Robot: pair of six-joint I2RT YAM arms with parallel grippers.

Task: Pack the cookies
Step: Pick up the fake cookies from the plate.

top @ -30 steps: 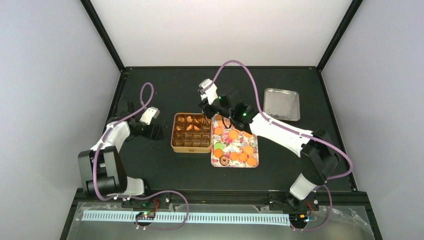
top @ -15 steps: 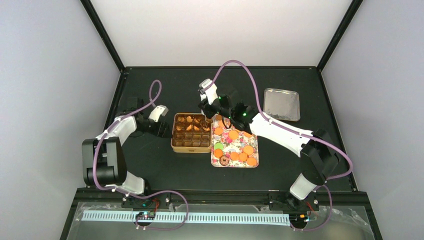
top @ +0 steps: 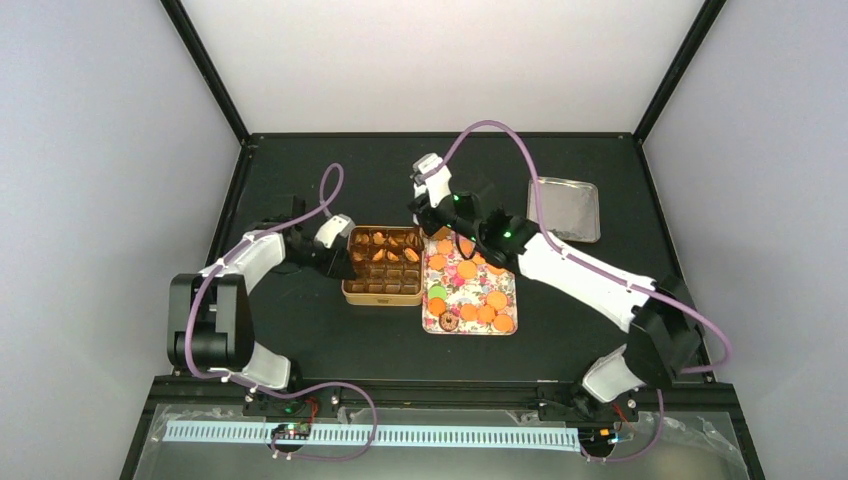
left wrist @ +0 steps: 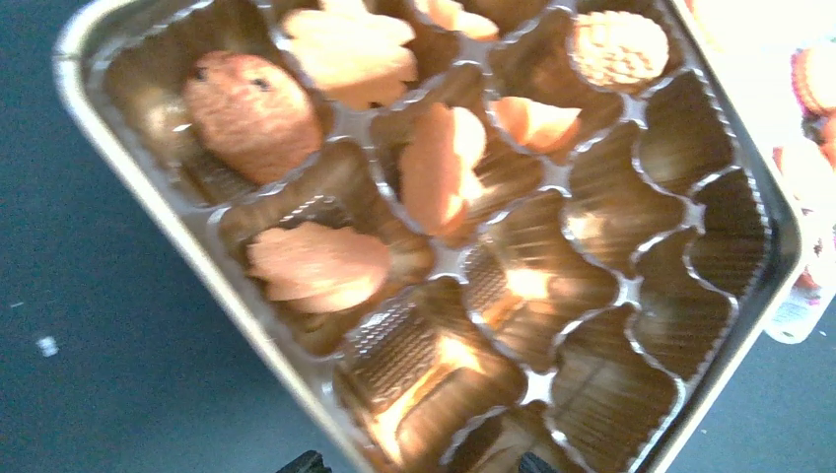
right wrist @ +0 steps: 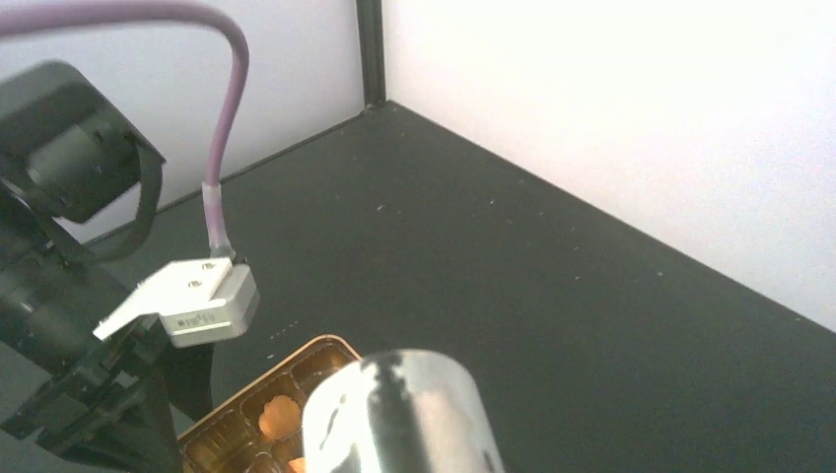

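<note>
Several round orange cookies, a green one and a brown ring lie on the floral lid. The square gold tin holds several cookies in its far cups, also in the left wrist view. My left gripper is open and empty at the tin's left edge, fingertips spread over the tin's near cups. My right gripper hovers by the lid's far end, shut on a shiny metal cylinder that hides its fingers.
A silver tray lies at the back right. Black frame posts and white walls bound the black table. The left arm's wrist and purple cable show in the right wrist view beside the tin.
My left arm has swung right from the table's left side up to the tin's left edge. My right gripper has shifted slightly right and back, off the tin's far corner.
</note>
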